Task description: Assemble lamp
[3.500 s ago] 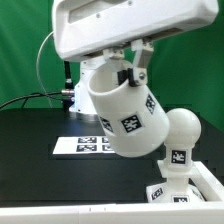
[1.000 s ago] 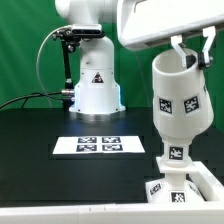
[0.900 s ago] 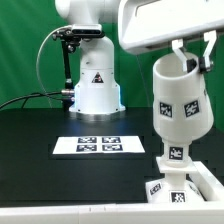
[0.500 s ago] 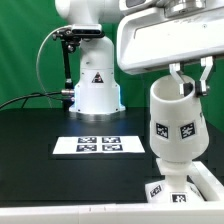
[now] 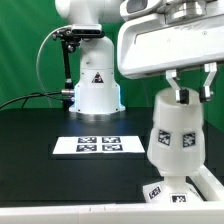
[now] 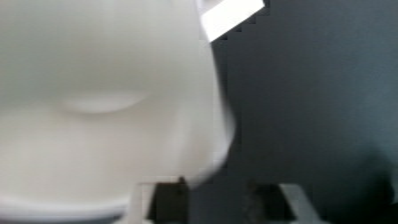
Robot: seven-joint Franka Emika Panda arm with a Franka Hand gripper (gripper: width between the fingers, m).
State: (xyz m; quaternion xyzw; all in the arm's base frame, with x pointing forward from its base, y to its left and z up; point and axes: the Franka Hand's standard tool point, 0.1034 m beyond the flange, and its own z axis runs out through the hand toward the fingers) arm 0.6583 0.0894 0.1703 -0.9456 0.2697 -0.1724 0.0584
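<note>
The large white tapered lamp shade (image 5: 175, 135) stands upright on the exterior view's right, over the square lamp base (image 5: 160, 191), of which only the tagged front edge shows below it. The bulb is hidden inside the shade. My gripper (image 5: 193, 92) is at the shade's top rim. In the wrist view the shade (image 6: 98, 100) fills about the left half of the frame as a blurred white mass. My gripper (image 6: 228, 205) shows two fingers slightly apart with only dark gap between them, and the shade lies beside one finger. The gripper is nearly closed, just starting to open.
The marker board (image 5: 100, 145) lies flat on the black table in the middle. The big white robot pedestal (image 5: 95, 85) with a triangle sticker stands behind it, with cables on the exterior view's left. The table's front edge runs just below the base.
The shade has come down over the bulb, which showed below it a second ago and is now covered. The arm has lowered slightly with it.
</note>
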